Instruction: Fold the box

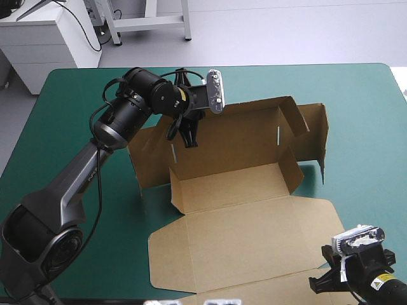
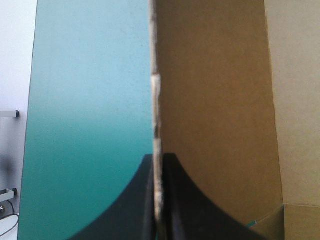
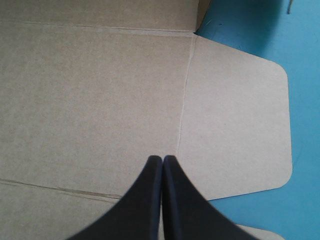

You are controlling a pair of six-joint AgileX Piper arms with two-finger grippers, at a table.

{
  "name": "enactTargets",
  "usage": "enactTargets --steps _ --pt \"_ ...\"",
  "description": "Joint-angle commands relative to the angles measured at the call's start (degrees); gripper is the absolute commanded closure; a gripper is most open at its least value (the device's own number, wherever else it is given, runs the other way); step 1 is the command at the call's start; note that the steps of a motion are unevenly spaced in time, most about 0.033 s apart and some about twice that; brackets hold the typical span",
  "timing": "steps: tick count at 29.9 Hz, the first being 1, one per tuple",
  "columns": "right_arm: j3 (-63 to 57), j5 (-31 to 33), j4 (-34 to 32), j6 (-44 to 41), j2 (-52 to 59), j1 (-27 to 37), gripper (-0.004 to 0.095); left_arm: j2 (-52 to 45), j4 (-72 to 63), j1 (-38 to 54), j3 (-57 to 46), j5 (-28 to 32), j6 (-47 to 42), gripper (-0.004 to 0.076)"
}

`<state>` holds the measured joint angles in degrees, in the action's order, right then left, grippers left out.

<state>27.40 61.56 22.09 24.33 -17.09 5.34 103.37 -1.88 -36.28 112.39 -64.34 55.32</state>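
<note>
Box [image 1: 254, 235] lies mid-desk [image 1: 70, 108], its lid panel flat toward the near edge. Over that panel, beside its rounded right corner flap, hovers the right hand [image 3: 161, 161], black fingers pressed together on nothing. Farther off the walls stand raised; the left hand [image 2: 159, 165] pinches the far wall's top edge, toward its left end.

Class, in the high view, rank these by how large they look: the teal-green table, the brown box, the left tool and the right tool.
1. The table
2. The box
3. The left tool and right tool, unranked: they look alike, and the right one sits nearer the camera.
</note>
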Motion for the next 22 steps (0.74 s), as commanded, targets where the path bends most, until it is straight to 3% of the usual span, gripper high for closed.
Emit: enactTargets --steps 1,18,22 --pt "1.20 -2.83 1.02 0.12 -0.68 -0.06 0.0922 -3.84 1.43 -1.59 2.09 4.62 0.33 0.0732" --pt "1.20 -3.05 1.02 0.12 -0.68 -0.06 0.0922 -6.07 14.27 -8.25 1.72 8.62 -1.40 0.0733" --pt "1.20 -3.05 1.02 0.12 -0.68 -0.06 0.0922 -8.44 14.96 -8.25 -3.26 12.49 -1.17 0.0733"
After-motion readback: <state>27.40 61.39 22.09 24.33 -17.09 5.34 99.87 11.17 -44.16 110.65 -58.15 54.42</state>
